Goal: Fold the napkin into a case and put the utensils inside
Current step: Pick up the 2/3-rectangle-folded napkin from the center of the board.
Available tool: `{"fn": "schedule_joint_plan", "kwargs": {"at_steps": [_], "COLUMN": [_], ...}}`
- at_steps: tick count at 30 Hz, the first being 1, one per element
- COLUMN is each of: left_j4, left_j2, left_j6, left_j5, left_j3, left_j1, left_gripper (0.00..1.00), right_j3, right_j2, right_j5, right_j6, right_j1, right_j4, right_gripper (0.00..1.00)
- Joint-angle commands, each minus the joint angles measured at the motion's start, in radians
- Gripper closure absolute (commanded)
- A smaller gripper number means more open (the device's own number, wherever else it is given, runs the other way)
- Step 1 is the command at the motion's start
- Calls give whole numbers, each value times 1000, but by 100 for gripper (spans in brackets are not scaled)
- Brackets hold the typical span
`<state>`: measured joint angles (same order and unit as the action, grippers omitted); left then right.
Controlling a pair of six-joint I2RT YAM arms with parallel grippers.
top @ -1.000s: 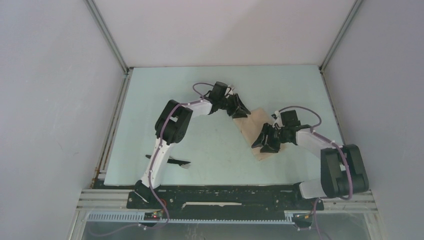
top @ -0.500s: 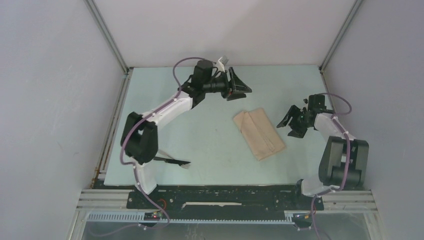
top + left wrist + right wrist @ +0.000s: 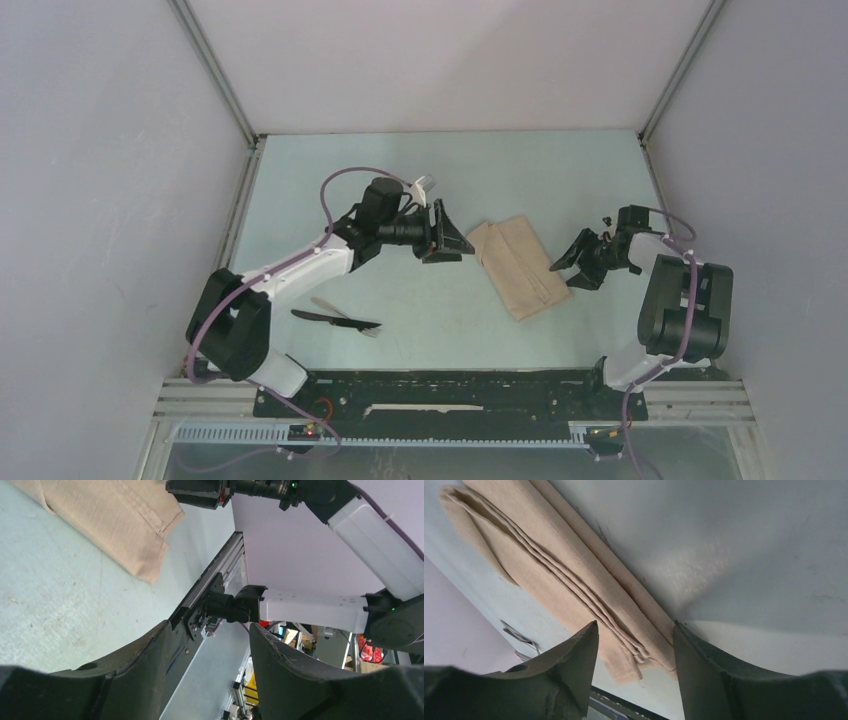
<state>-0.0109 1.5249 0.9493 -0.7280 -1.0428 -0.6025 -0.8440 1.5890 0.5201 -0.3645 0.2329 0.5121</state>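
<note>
In the lower left of the top view the utensils (image 3: 338, 320) lie on the table (image 3: 560, 180), well apart from everything else. A black piece shows clearly with a paler one angled just above it, though at this size I cannot tell how many pieces there are. They sit on the left arm's side, probably so that arm can fetch them once the cloth is ready.

Toward the centre, the left gripper (image 3: 452, 235) hangs just beside the upper left end of the napkin (image 3: 515, 265), pointing across at it. In the wrist view its fingers (image 3: 130, 675) stand well apart, with only the frame rail and the space beyond the table between them. It holds nothing.

The napkin lies right of centre, folded into a long narrow strip running diagonally from upper left to lower right. The right wrist view shows several layers stacked along one long edge, so the folding looks well under way. The narrow shape seems meant as the pocket, since slim utensils would slide in lengthwise.

At the right, the right gripper (image 3: 570, 268) hovers just off the strip's lower right end. Its jaws are spread and empty, and the cloth is visible beyond the gap. With both grippers clear of the fabric, I judge the next step to be folding the napkin further.
</note>
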Motion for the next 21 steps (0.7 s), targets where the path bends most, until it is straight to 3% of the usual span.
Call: {"fn": "schedule_joint_plan", "kwargs": {"at_steps": [1,8,12,18,21], "left_j4": [20,-23,-26,-106,-163], "left_j2": [-110,-128,-121,-75,-36], "left_j6": [-42,-69,-71,-135,-171], "left_j5": [16,43,64,180,283], "left_j3": [52,99,101,61,21], "left_j1": [-9,-14,-36,-135,-214], "left_gripper": [37,37,37,38,37], "right_j3": [38,105,189,325,326], "right_j2": [-1,-49,-147,-349,-439], "right_j5": [40,88,125,139,80], "right_j6": [13,-4,-65,-323,-372], "right_j1": [2,-8,-38,-247,-326], "right_j4": [-32,-41,-67,-201,-175], "right_gripper": [41,67,74,69,52]}}
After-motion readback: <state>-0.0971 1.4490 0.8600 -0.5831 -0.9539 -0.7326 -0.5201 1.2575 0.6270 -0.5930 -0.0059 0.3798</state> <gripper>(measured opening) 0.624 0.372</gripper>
